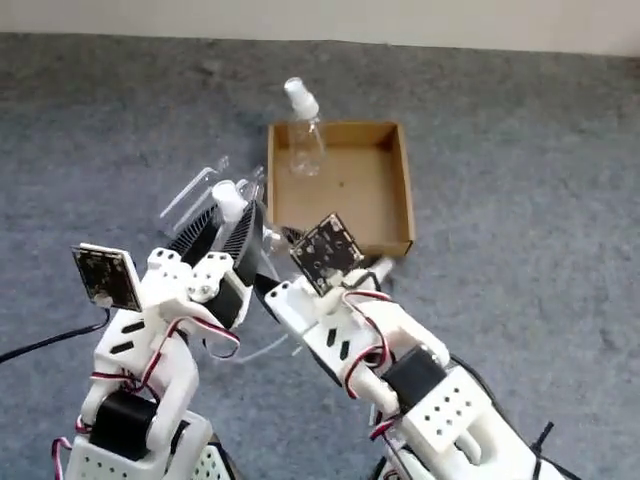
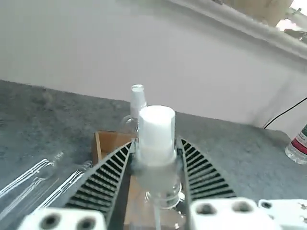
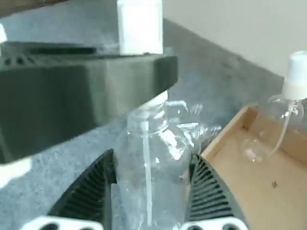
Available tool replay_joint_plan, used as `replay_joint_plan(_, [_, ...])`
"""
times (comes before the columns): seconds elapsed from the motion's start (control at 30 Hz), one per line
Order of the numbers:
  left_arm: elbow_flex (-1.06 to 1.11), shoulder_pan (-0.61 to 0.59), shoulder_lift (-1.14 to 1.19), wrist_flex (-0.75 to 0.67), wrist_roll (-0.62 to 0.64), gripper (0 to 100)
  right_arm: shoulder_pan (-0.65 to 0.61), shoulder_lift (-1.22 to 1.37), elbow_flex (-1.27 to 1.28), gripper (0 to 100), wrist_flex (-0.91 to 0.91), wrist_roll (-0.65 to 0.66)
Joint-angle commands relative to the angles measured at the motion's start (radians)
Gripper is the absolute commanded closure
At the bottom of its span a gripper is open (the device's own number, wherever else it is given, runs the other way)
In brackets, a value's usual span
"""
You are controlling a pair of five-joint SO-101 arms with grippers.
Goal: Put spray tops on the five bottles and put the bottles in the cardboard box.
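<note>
A white plastic spray top (image 2: 156, 125), smooth and cylindrical, is clamped between the ribbed black fingers (image 2: 103, 184) of the L gripper (image 2: 156, 146). Its thin dip tube is seen inside a clear, round-shouldered bottle (image 3: 152, 143), which is gripped at the body by the R gripper (image 3: 151, 165). Both sets of jaws are closed only as far as their loads allow. The pair is held just beside the near-left corner of the cardboard box (image 1: 405, 190), a shallow brown open tray w/ low walls. Inside the box, at its far-left corner, a second clear bottle (image 1: 305, 145) w/ a white top fitted is seen standing upright. More clear bottles (image 1: 195, 190) are seen lying on the carpet (image 1: 520, 120) near the box's left wall. The surface is a grey, short-pile carpet, backed by a plain white wall (image 2: 144, 43). A black cable (image 2: 283, 114) and a labelled bottle (image 2: 298, 146) are glimpsed by the wall in the L wrist view. The label's print is too small to be read.
</note>
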Motion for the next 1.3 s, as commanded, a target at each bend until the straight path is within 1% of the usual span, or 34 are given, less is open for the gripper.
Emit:
replay_joint_plan(0.0, [0.002, 0.013, 0.007, -0.012, -0.011, 99, 0.005, -0.107, -0.008, 99.5, -0.027, -0.005])
replay_joint_plan(0.1, [0.002, 0.019, 0.007, -0.012, -0.011, 99, 0.005, -0.143, -0.004, 99.5, -0.027, -0.005])
replay_joint_plan(0.17, [0.002, 0.062, 0.007, -0.012, -0.020, 99, 0.012, -0.148, 0.002, 99.5, -0.027, -0.002])
replay_joint_plan(0.3, [0.004, 0.171, 0.007, -0.006, -0.109, 99, 0.013, -0.148, 0.005, 99.5, -0.027, 0.000])
replay_joint_plan(0.43, [0.002, 0.203, 0.007, 0.017, -0.117, 99, 0.013, -0.148, 0.005, 99.5, -0.027, 0.000])
replay_joint_plan(0.53, [-0.001, 0.203, -0.001, 0.017, -0.117, 99, 0.016, -0.148, 0.005, 99.5, -0.027, 0.000])
replay_joint_plan(0.63, [-0.005, 0.202, -0.001, 0.017, -0.118, 98, 0.048, -0.148, 0.005, 99.5, -0.027, -0.005])
replay_joint_plan(0.8, [-0.028, 0.200, -0.002, 0.020, -0.120, 85, 0.061, -0.148, 0.054, 99.5, -0.031, -0.005])
replay_joint_plan(0.87, [-0.068, 0.189, -0.002, 0.052, -0.120, 83, 0.061, -0.148, 0.073, 99.5, -0.031, -0.002])
replay_joint_plan(1.1, [-0.225, 0.088, -0.004, 0.141, -0.118, 83, 0.067, -0.147, 0.087, 99.5, -0.033, 0.000])
replay_joint_plan(1.27, [-0.311, 0.053, -0.004, 0.150, -0.115, 83, 0.067, -0.104, 0.087, 99.5, -0.033, 0.000])
